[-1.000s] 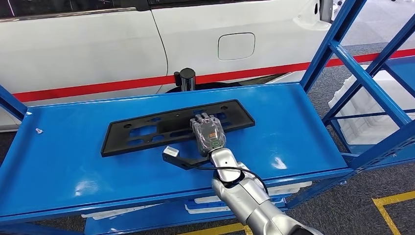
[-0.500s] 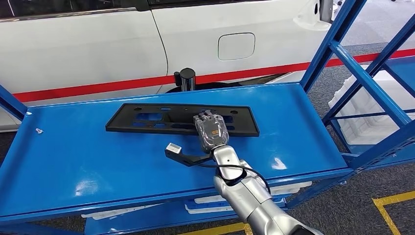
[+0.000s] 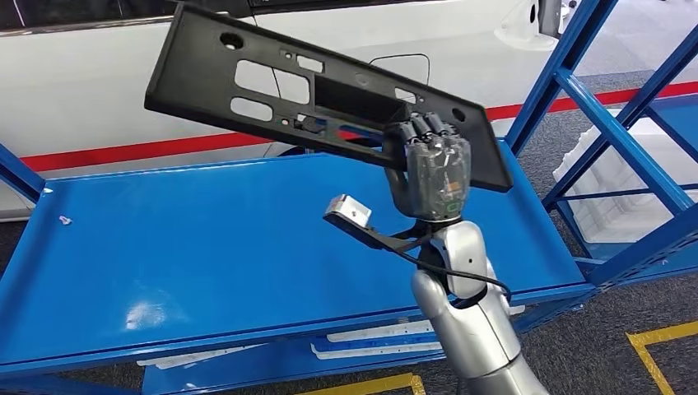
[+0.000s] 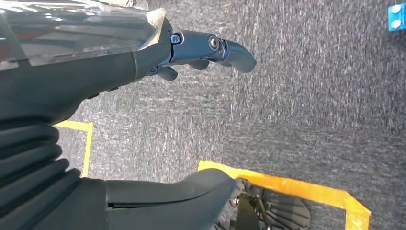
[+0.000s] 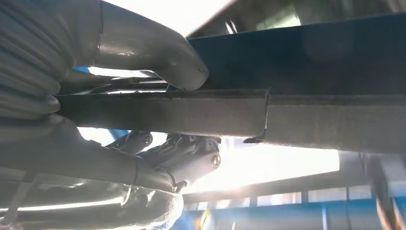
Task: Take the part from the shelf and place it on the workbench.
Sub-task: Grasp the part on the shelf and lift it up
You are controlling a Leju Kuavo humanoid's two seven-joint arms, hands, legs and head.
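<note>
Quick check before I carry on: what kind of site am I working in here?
Likely a car assembly or workshop floor: a white car body stands behind the blue steel shelf, yellow lines mark the floor, and the right hand holds a black plastic car part.

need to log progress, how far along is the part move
Done: the part is off the shelf, lifted clear and tilted above it. In hand: the right hand grips its lower edge near one end; the thumb presses one face. The left hand hangs over the floor, holding nothing. Left: carrying it to the workbench and setting it down.
</note>
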